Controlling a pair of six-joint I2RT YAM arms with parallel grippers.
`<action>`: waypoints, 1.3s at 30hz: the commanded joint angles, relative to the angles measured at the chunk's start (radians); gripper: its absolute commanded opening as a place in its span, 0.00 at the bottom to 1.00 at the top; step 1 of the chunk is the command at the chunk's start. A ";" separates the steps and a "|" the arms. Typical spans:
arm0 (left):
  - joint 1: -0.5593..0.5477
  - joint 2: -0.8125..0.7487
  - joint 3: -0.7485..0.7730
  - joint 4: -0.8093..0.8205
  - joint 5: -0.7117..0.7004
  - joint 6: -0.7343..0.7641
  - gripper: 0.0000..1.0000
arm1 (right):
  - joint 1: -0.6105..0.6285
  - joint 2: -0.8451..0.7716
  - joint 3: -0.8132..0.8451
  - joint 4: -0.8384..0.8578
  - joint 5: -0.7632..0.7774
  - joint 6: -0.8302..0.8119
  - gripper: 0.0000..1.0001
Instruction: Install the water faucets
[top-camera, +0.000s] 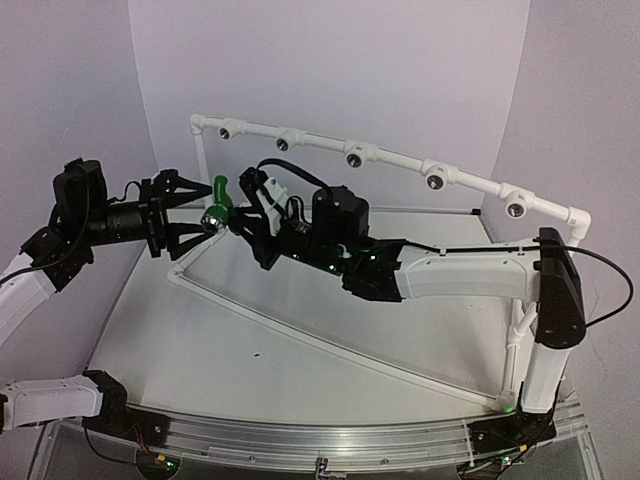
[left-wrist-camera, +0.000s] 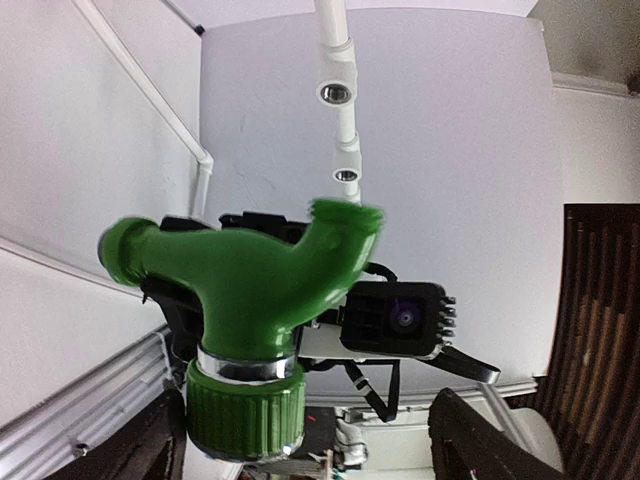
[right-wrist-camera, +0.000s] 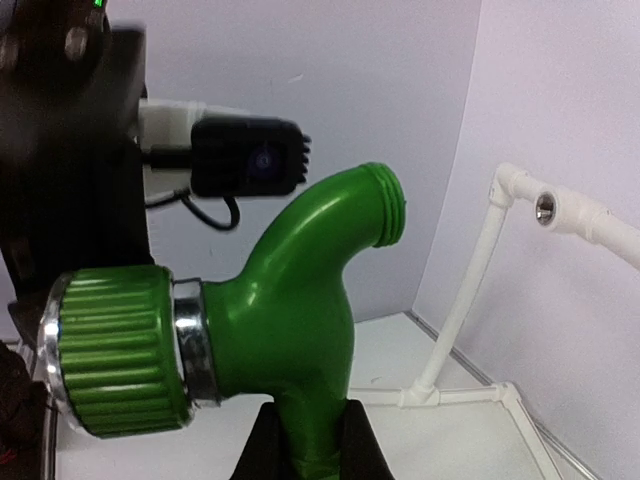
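Note:
One water faucet (top-camera: 222, 196), with a green body, a ribbed green cap and a silver ring, hangs in the air above the table's far left. My right gripper (top-camera: 240, 220) is shut on its lower stem. In the right wrist view its fingers (right-wrist-camera: 262, 445) clamp the faucet (right-wrist-camera: 290, 310) from both sides. My left gripper (top-camera: 211, 214) faces it from the left and stands open. In the left wrist view its fingers (left-wrist-camera: 480, 440) lie wide apart, with the faucet (left-wrist-camera: 250, 290) between them. The cap sits close to the left finger; I cannot tell whether they touch.
A white pipe frame (top-camera: 350, 155) runs along the back with several tee sockets facing forward, two of which show in the left wrist view (left-wrist-camera: 335, 93). A corner socket (right-wrist-camera: 545, 208) shows at the right of the right wrist view. A low white pipe (top-camera: 330, 345) crosses the table diagonally.

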 joint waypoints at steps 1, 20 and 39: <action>0.001 -0.015 0.195 -0.375 -0.092 0.259 0.90 | 0.000 -0.161 -0.085 -0.121 0.019 -0.105 0.00; -0.012 0.206 0.350 -0.718 -0.028 0.596 0.63 | 0.000 -0.185 -0.045 -0.509 -0.014 -0.318 0.00; -0.128 0.360 0.294 -0.545 -0.076 0.569 0.44 | 0.002 -0.108 0.064 -0.569 -0.035 -0.362 0.00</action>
